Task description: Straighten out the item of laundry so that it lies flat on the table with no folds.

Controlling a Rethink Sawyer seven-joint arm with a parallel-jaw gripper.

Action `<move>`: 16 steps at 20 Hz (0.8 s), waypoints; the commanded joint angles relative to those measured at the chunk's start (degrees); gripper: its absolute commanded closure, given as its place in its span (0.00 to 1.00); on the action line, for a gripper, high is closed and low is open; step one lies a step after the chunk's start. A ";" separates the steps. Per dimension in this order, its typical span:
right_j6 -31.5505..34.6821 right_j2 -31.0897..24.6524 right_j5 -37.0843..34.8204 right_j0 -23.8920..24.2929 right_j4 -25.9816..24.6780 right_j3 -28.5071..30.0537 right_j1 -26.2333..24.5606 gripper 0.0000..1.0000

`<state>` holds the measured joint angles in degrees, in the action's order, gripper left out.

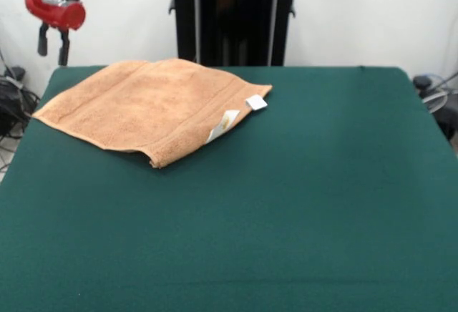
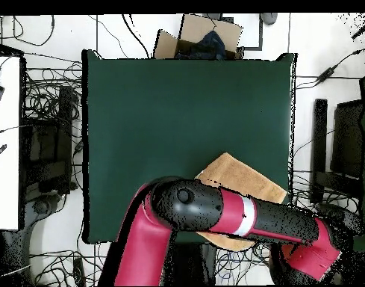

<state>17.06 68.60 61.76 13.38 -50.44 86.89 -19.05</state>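
The towel [image 1: 152, 108] lies at about ten o'clock on the table [image 1: 286, 205] in the front view, near the far edge and reaching the table's left side. It is a peach-orange terry cloth turned askew, its corners pointing roughly to nine, twelve, three and six o'clock. It looks doubled over, with a thicker folded edge running along its near right side from the six o'clock corner up to the three o'clock corner. A white tag [image 1: 256, 102] sticks out near the three o'clock corner, and a second pale tag [image 1: 222, 124] lies just below it along the same edge. The gripper [image 1: 54, 46] hangs at the picture's upper left, above and beyond the table's far left corner, clear of the towel; two dark fingers [image 1: 44, 41] stand apart with nothing between them. From overhead, the arm [image 2: 215, 213] crosses the towel [image 2: 241, 176] at about five o'clock on the table [image 2: 178, 112], hiding part of it.
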 commanded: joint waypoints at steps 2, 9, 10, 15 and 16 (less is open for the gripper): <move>34.93 -13.20 -1.84 -4.36 -9.53 -1.43 9.83 0.00; 58.94 -15.67 -2.36 -12.33 -20.32 2.46 17.36 0.00; 60.80 -15.96 -2.10 -12.81 -20.84 2.74 18.01 0.00; 69.76 -16.69 -1.51 -16.38 -22.39 5.06 21.25 0.00; 70.55 -16.84 -1.62 -16.59 -22.34 5.22 21.55 0.00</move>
<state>60.49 61.97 61.69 -0.16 -70.32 90.23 -2.60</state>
